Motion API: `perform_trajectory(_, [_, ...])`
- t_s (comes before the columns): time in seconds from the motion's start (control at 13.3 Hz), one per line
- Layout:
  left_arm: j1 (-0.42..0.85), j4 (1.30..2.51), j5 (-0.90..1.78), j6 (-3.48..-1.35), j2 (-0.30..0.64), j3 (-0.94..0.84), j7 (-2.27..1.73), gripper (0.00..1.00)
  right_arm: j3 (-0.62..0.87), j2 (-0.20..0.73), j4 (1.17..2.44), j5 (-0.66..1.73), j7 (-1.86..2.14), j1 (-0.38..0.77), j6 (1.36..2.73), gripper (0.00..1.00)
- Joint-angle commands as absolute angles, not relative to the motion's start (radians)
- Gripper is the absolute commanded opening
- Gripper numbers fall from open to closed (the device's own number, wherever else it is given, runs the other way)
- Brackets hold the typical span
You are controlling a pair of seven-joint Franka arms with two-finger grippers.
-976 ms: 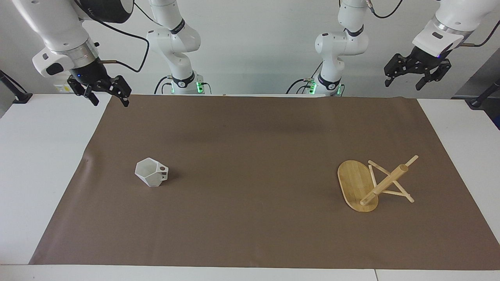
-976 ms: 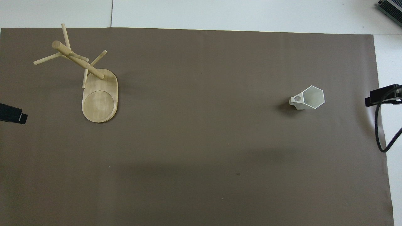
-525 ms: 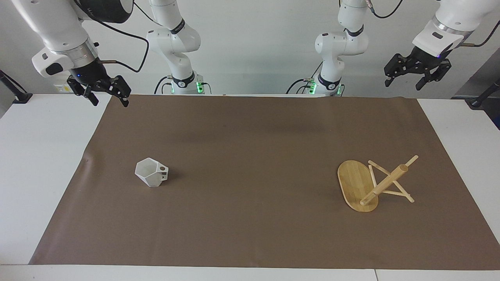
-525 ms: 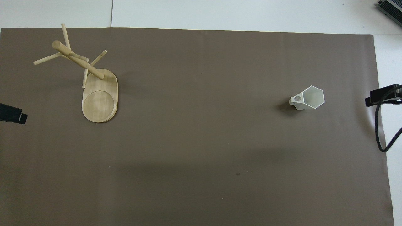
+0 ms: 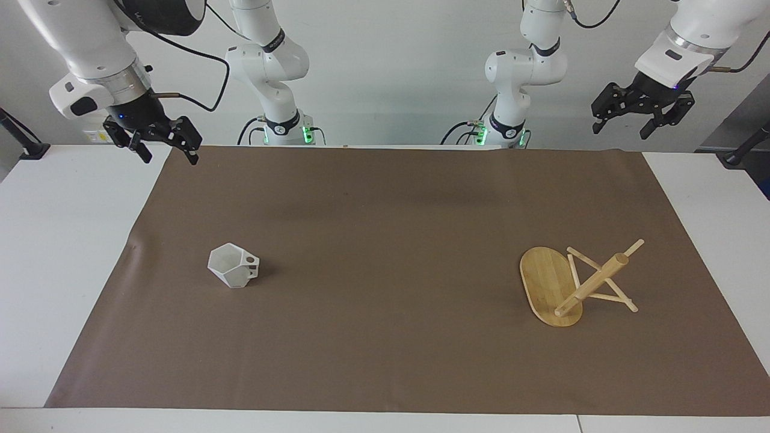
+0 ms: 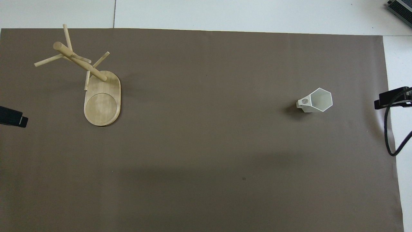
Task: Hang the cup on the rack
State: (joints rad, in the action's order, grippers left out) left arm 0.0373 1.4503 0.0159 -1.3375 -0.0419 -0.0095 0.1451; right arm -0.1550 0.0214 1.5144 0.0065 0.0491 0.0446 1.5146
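Cup [image 5: 233, 267] sits upright, rack [image 5: 574, 284] stands well apart toward the left arm's end – both pincers, left [image 5: 639, 120] and right [image 5: 161, 146], hang released, empty, over the table's [image 5: 66, 240] robot-side corners

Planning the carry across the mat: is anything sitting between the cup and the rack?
Nothing visible does. Only bare brown mat lies between the cup, toward the right arm's end, and the rack, toward the left arm's end.

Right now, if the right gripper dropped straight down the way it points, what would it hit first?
Probably the brown mat's corner or the bare table beside it. The open right gripper hangs there, well away from the cup.
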Motion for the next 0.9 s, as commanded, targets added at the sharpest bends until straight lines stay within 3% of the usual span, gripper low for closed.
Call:
perform_trajectory(0.0, [0.035, 1.48, -0.002, -1.342, -0.067, -0.011, 0.152, 1.0, -0.149, 0.005, 1.534, -0.012, 0.043, 0.037, 1.537, 1.0])
perform_trajectory(0.83, [0.035, 1.48, -0.002, -1.342, -0.067, -0.011, 0.153, 1.0, -0.149, 0.005, 1.534, -0.012, 0.086, 0.035, 1.539, 1.0])
